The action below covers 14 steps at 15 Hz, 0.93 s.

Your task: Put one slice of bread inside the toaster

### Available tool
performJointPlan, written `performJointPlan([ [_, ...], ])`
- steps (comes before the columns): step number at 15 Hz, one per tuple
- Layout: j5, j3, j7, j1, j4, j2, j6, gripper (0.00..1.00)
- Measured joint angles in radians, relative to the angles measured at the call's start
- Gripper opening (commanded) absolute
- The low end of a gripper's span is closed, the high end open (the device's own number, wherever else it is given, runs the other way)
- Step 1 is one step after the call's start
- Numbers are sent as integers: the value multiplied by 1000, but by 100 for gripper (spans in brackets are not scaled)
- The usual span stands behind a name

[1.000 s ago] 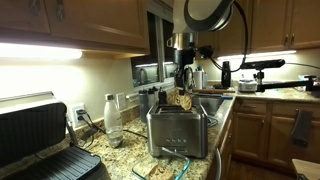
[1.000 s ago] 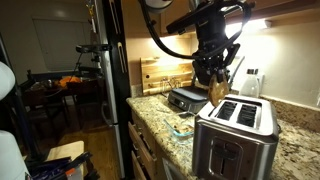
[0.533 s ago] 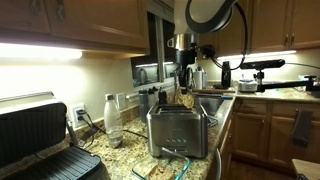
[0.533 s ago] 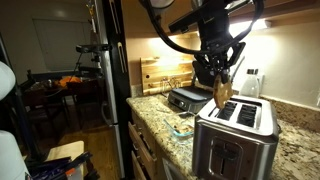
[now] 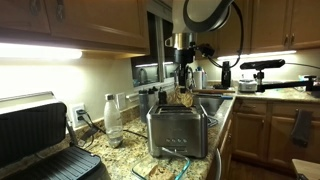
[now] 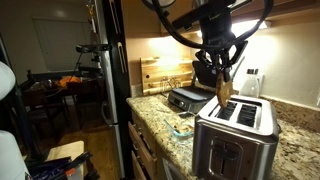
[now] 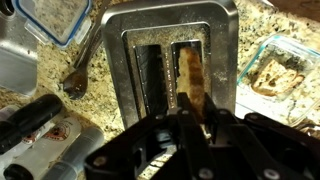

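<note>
The brushed-steel toaster (image 5: pixel 178 131) (image 6: pixel 236 140) stands on the granite counter; the wrist view looks down on its top slots (image 7: pixel 165 60). My gripper (image 6: pixel 222 76) (image 5: pixel 185 84) (image 7: pixel 192 112) is shut on the slice of bread (image 6: pixel 223 92) (image 7: pixel 192 75), a tan slice held on edge. The slice hangs directly over one slot, its lower edge at the slot's mouth.
A black contact grill (image 5: pixel 40 140) (image 6: pixel 187 98) sits further along the counter. A glass container with food (image 7: pixel 276 72) lies beside the toaster, another (image 7: pixel 55 18) on its other side. A clear bottle (image 5: pixel 113 120) and a spoon (image 7: pixel 80 68) are nearby. Sink area (image 5: pixel 215 100) behind.
My gripper has moved slightly sideways with the bread, still over the toaster.
</note>
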Motion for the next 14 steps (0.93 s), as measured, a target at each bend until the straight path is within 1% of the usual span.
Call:
performJointPlan([
  [11,0,14,-28,6,93,103,-10,7],
  [14,2,14,-28,6,111,119,-30,7],
])
